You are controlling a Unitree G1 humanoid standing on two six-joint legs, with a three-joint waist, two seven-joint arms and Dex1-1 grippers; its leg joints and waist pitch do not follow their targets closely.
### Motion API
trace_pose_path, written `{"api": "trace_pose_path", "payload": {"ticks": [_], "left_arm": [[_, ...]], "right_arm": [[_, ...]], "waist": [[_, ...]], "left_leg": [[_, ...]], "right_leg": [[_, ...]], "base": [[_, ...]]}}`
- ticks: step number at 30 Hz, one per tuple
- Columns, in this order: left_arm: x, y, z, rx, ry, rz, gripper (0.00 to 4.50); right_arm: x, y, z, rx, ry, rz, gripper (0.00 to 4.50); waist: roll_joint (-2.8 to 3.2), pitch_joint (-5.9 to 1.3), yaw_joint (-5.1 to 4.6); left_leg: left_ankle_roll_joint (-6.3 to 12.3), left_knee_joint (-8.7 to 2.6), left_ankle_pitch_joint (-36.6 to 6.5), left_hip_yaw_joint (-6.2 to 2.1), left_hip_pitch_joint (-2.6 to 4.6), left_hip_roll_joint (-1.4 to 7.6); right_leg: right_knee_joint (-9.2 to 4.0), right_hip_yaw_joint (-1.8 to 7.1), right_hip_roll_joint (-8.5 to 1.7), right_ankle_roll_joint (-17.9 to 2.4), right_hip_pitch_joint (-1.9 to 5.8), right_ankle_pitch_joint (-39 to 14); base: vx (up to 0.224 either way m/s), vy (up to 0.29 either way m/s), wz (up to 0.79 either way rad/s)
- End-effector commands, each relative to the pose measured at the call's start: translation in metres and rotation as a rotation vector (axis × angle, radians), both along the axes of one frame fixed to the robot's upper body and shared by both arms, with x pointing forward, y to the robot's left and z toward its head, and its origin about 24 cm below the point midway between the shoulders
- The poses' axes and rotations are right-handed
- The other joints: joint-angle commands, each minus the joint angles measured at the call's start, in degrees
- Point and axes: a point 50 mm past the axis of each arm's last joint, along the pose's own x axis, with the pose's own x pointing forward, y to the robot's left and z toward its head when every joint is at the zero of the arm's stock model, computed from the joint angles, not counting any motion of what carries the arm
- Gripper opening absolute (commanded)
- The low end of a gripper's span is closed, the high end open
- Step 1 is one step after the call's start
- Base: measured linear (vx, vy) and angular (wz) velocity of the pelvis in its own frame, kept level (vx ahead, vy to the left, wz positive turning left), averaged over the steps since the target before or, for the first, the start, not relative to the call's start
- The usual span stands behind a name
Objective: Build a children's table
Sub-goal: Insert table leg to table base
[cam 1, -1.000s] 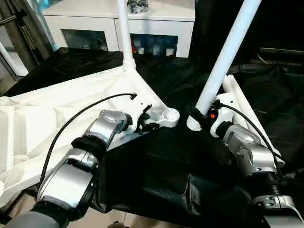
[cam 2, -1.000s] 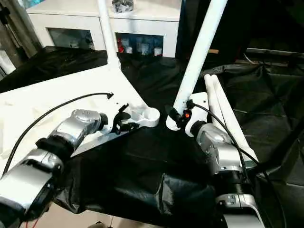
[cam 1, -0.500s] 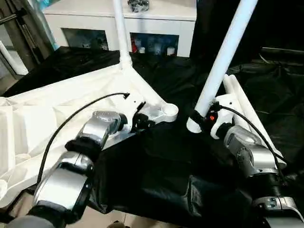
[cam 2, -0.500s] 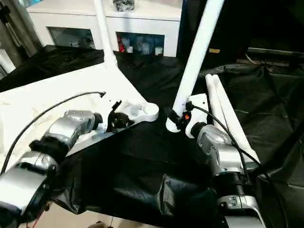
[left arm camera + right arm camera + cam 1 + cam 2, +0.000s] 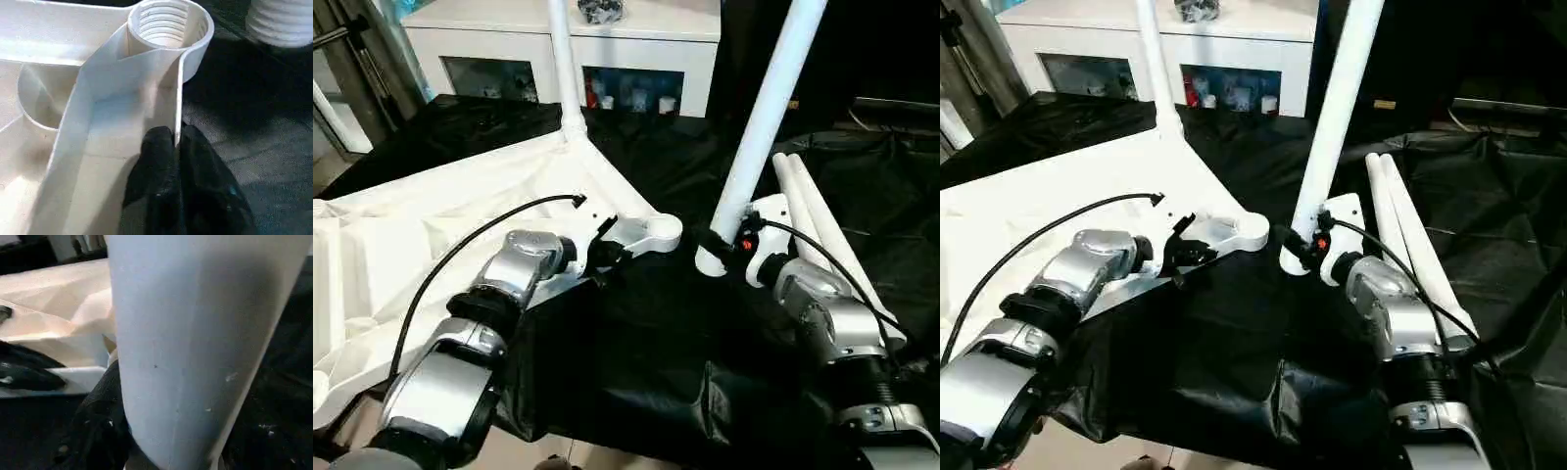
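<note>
The white table top [image 5: 431,235] lies underside up on black cloth. Its near corner socket [image 5: 661,231] is an open ring, threaded inside [image 5: 164,22]. My left gripper [image 5: 605,250] is shut on the thin rim wall just left of that socket, one black finger [image 5: 156,156] on each side of it. One leg [image 5: 563,69] stands upright in the far corner. My right gripper [image 5: 724,243] is shut on another leg [image 5: 759,127] near its ridged lower end [image 5: 281,22]. That leg leans slightly, its end just right of the socket and apart from it.
Two spare legs [image 5: 822,225] lie side by side on the black cloth [image 5: 656,333] to the right of my right arm. A white cabinet with glass doors [image 5: 636,49] stands behind. The cloth hangs over the table's front edge below my forearms.
My left gripper's fingers have closed from open onto the table top's rim. My right gripper and its leg have stayed nearly in place.
</note>
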Motion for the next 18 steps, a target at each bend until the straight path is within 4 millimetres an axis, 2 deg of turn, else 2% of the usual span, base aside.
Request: {"api": "trace_pose_path", "payload": {"ticks": [1, 2, 4, 5, 6, 7, 8, 9, 11, 12, 14, 15, 16, 17, 18], "left_arm": [[-0.016, 0.002, -0.012, 0.023, 0.037, -0.158, 0.04], [-0.021, 0.003, -0.014, 0.031, 0.044, -0.2, 0.04], [-0.029, 0.007, -0.016, 0.033, 0.061, -0.272, 0.0], [-0.033, 0.007, -0.016, 0.025, 0.057, -0.3, 0.0], [-0.036, 0.008, -0.016, 0.014, 0.059, -0.323, 0.0], [-0.036, 0.008, -0.016, 0.014, 0.059, -0.323, 0.0], [-0.039, 0.009, -0.015, 0.01, 0.058, -0.337, 0.0], [-0.041, 0.01, -0.015, 0.016, 0.053, -0.347, 0.0], [-0.043, 0.012, -0.014, 0.026, 0.035, -0.361, 0.0], [-0.045, 0.013, -0.014, 0.031, 0.023, -0.369, 0.0], [-0.046, 0.014, -0.013, 0.034, -0.002, -0.371, 0.0], [-0.047, 0.015, -0.011, 0.025, -0.008, -0.368, 0.0], [-0.047, 0.015, -0.01, 0.015, -0.016, -0.356, 0.0], [-0.047, 0.016, -0.009, 0.009, -0.021, -0.344, 0.0], [-0.048, 0.016, -0.007, 0.003, -0.024, -0.339, 0.0]], "right_arm": [[-0.004, 0.01, 0.032, 0.124, -0.077, 0.155, 1.92], [-0.006, 0.012, 0.037, 0.139, -0.084, 0.196, 1.92], [-0.009, 0.014, 0.044, 0.156, -0.091, 0.257, 1.91], [-0.01, 0.014, 0.046, 0.16, -0.092, 0.273, 1.91], [-0.011, 0.014, 0.046, 0.158, -0.093, 0.291, 1.91], [-0.011, 0.014, 0.046, 0.158, -0.093, 0.291, 1.91], [-0.01, 0.014, 0.046, 0.147, -0.092, 0.297, 1.91], [-0.009, 0.014, 0.042, 0.13, -0.083, 0.296, 1.91], [-0.008, 0.013, 0.035, 0.098, -0.061, 0.285, 1.91], [-0.007, 0.013, 0.031, 0.079, -0.046, 0.278, 1.91], [-0.009, 0.015, 0.024, 0.069, -0.019, 0.282, 1.91], [-0.01, 0.017, 0.021, 0.071, -0.006, 0.291, 1.91], [-0.011, 0.02, 0.019, 0.071, 0.006, 0.305, 1.91], [-0.012, 0.022, 0.017, 0.072, 0.017, 0.316, 1.91], [-0.013, 0.025, 0.016, 0.073, 0.025, 0.329, 1.91]], "waist": [[-0.28, -5.05, 0.09], [-0.3, -5.07, 0.21], [-0.28, -5.05, 0.34], [-0.22, -4.89, 0.3], [-0.57, -4.84, 0.37], [-0.39, -4.62, 0.46], [-0.41, -4.49, 0.5], [-0.77, -4.21, 0.43], [-1.16, -4.28, 0.49], [-0.96, -4.23, 0.41], [-2.18, -4.12, 0.31], [-1.97, -4.19, 0.42], [-2.98, -4.18, 0.33], [-3.59, -4.2, 0.43], [-3.17, -4.23, 0.63]], "left_leg": [[4.12, -3.08, -2.6, 0.02, -0.35, 0.27], [4.92, -3.15, -2.2, -0.11, -0.43, 0.42], [5.28, -3.14, -1.8, 0.01, -0.27, 0.84], [4.85, -3.18, -2.9, 0.22, -0.07, 0.8], [4.46, -3.27, -3.7, 0.3, 0.09, 0.84], [3.58, -3.45, -5.2, 0.31, 0.06, 0.86], [2.55, -3.61, -6.6, 0.33, 0.34, 0.9], [1.85, -3.8, -7.8, 0.37, 0.5, 0.97], [1.3, -3.88, -7.5, 0.39, 0.56, 0.9], [1.22, -3.9, -7.6, 0.46, 0.61, 0.86], [1.19, -4.1, -6.5, 0.29, -0.01, 0.79], [1.35, -4.05, -6.3, 0.39, 0.26, 0.83], [1.57, -4.1, -5.9, 0.45, 0.13, 0.86], [1.86, -4.15, -4.8, 0.45, 0.03, 0.87], [2.09, -4.16, -4.1, 0.33, 0.07, 0.95]], "right_leg": [[-3.64, 2.26, -3.48, -14.7, 4.77, 3.3], [-3.42, 2.28, -3.46, -14.9, 4.94, 4.6], [-3.2, 2.23, -3.5, -15.1, 4.59, 5.7], [-3.48, 2.21, -3.5, -15.1, 4.25, 3.7], [-3.67, 2.24, -3.6, -15.1, 4.15, 1.8], [-3.95, 2.3, -3.77, -14.6, 4.09, -2.0], [-4.25, 2.32, -3.83, -13.8, 3.84, -5.9], [-4.55, 2.44, -3.95, -13.2, 3.69, -9.2], [-4.62, 2.56, -4.0, -12.1, 3.64, -11.3], [-4.77, 2.6, -3.98, -11.9, 3.49, -11.8], [-4.67, 2.48, -4.13, -10.3, 3.84, -13.6], [-4.88, 2.56, -4.22, -9.7, 3.57, -14.2], [-4.89, 2.53, -4.19, -9.5, 3.7, -13.9], [-4.61, 2.48, -4.15, -9.2, 3.76, -12.9], [-4.32, 2.51, -4.28, -9.2, 3.64, -12.2]], "base": [[0.0, 0.0, 0.0], [0.0, 0.0, 0.0], [0.0, 0.0, 0.0], [0.0, 0.0, 0.0], [0.0, 0.0, 0.0], [0.0, 0.0, 0.0], [0.0, 0.0, 0.0], [0.0, 0.0, 0.0], [0.0, 0.0, 0.0], [0.0, 0.0, 0.0], [0.0, 0.0, 0.0], [0.0, 0.0, 0.0], [0.0, 0.0, 0.0], [0.0, 0.0, 0.0], [0.0, 0.0, 0.0]]}}
